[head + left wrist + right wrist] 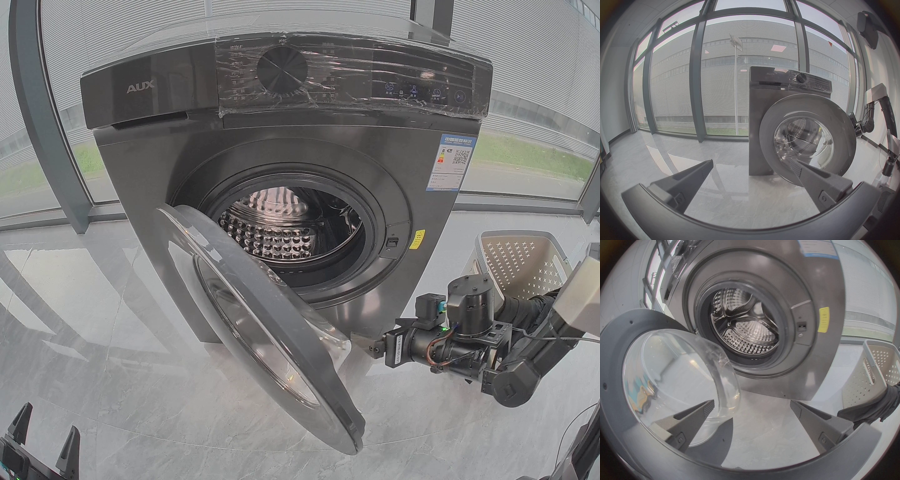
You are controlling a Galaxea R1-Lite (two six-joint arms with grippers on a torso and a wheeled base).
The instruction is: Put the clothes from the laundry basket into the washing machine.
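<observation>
Front-loader washing machine (pixel 287 156) straight ahead on pale glossy floor (pixel 125 375), w/ door (pixel 269 331) swung wide toward robot's left, glass bowl bulging on its inner face. Inside the opening, drum (pixel 281 231): perforated metal and a paddle in plain sight, lower part cut off behind door rim in head view. Just beside machine on robot's right, standing on floor, white laundry basket (pixel 522 262). Bottom half hidden behind R arm, far side clipped by frame edge in R wrist view, so contents impossible to make out. Draped over its near rim, a dark cloth (pixel 875 408), lower edge behind gripper body; can't tell what garment. R gripper (pixel 750 410) low in front of machine's bottom right corner, between door and basket, fingers spread wide, empty; fingers hard to make out in head view. L gripper (pixel 750 168) low at robot's left, well apart from machine, likewise spread wide and empty, body cut off at frame bottom in head view. From L wrist view, opening screened by door.
</observation>
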